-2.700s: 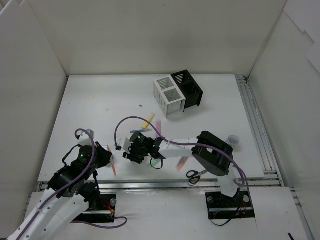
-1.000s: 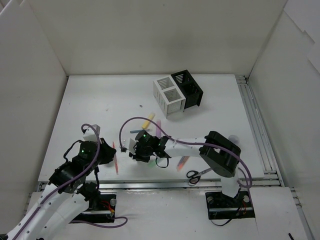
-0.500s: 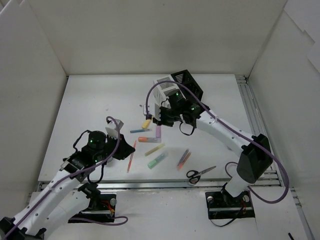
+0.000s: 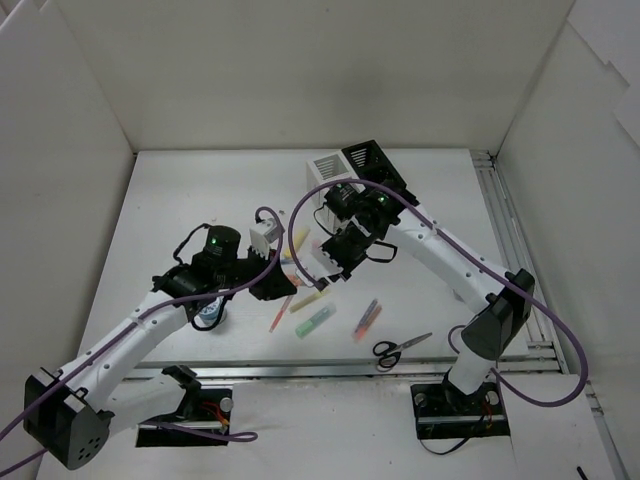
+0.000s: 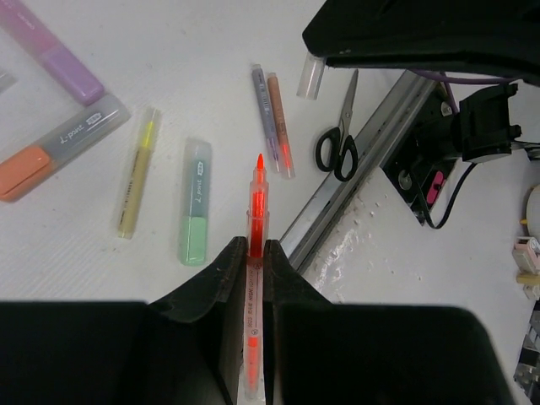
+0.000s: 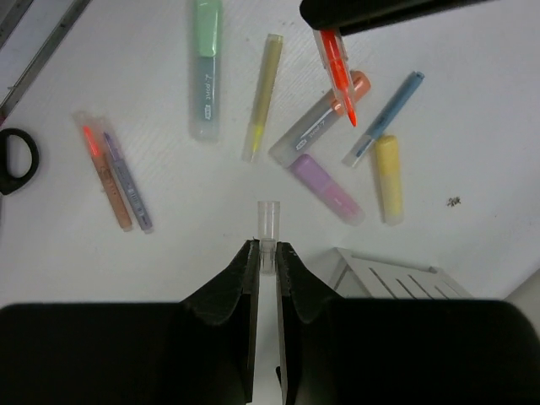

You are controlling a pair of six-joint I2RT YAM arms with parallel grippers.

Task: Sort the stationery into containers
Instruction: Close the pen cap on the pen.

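My left gripper (image 5: 256,245) is shut on the thin red pencil (image 5: 256,198), whose red tip sticks out past the jaws above the table. My right gripper (image 6: 267,246) is shut on a small clear cap (image 6: 268,219). In the top view the left gripper (image 4: 279,291) and right gripper (image 4: 325,274) hang close together over the loose markers. Below lie a green marker (image 6: 205,67), a thin yellow one (image 6: 263,93), an orange one (image 6: 325,114), a purple one (image 6: 325,186) and a yellow one (image 6: 388,177). The white holder (image 4: 325,165) and black holder (image 4: 375,160) stand behind.
Black-handled scissors (image 4: 400,347) lie near the front rail (image 4: 330,370). Two thin pens (image 4: 366,318) rest side by side left of them, and a blue pen (image 6: 384,118) lies by the orange marker. A small round white and blue thing (image 4: 208,314) shows under my left arm. White walls enclose the table.
My left gripper has risen and moved right with the red pencil, which it already held before. My right gripper has risen and moved right.
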